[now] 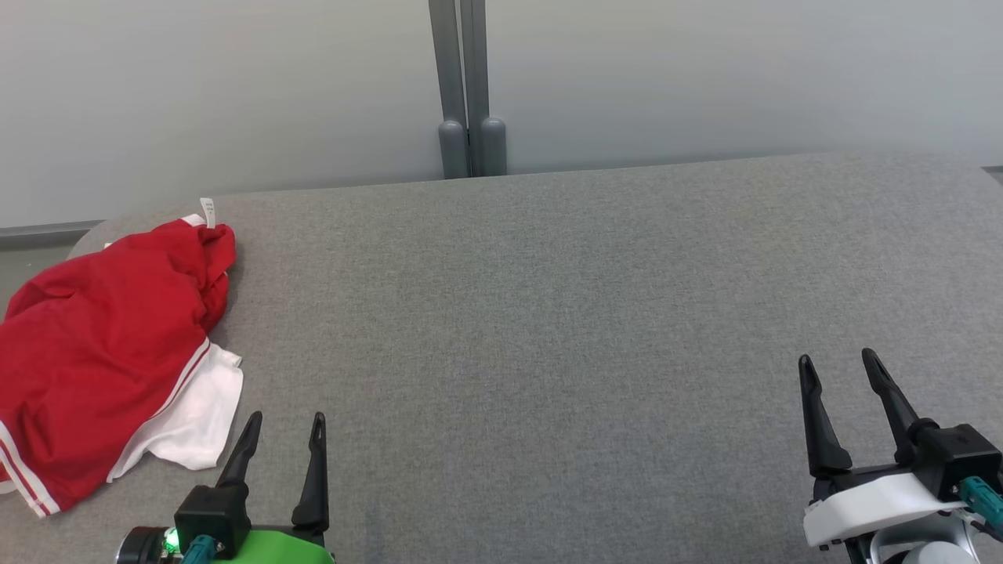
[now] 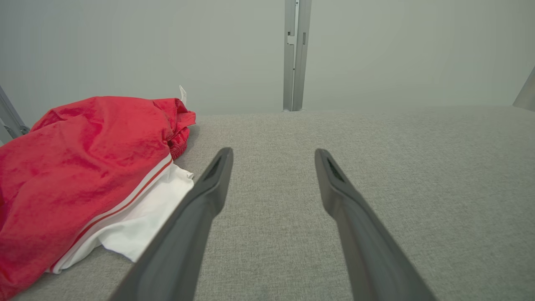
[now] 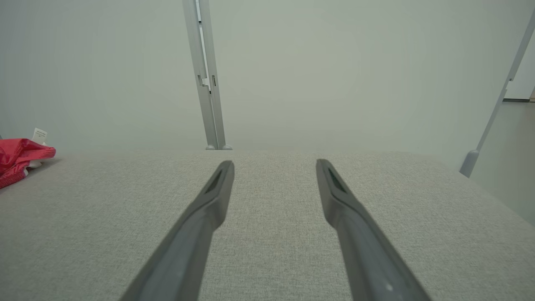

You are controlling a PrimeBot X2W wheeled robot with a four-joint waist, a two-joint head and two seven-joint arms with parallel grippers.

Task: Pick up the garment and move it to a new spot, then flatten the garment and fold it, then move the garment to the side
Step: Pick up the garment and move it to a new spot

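A crumpled red garment with white stripes and a white lining lies at the left end of the grey table; it also appears in the left wrist view and at the far left of the right wrist view. My left gripper stands open just right of the garment's white edge, not touching it, with nothing between its fingers. At the lower right my right gripper is open and empty, far from the garment, fingers pointing over bare cloth.
A grey vertical post stands behind the table's far edge against a pale wall. The table's left corner is rounded near the garment. A slanted grey strut stands off the right end.
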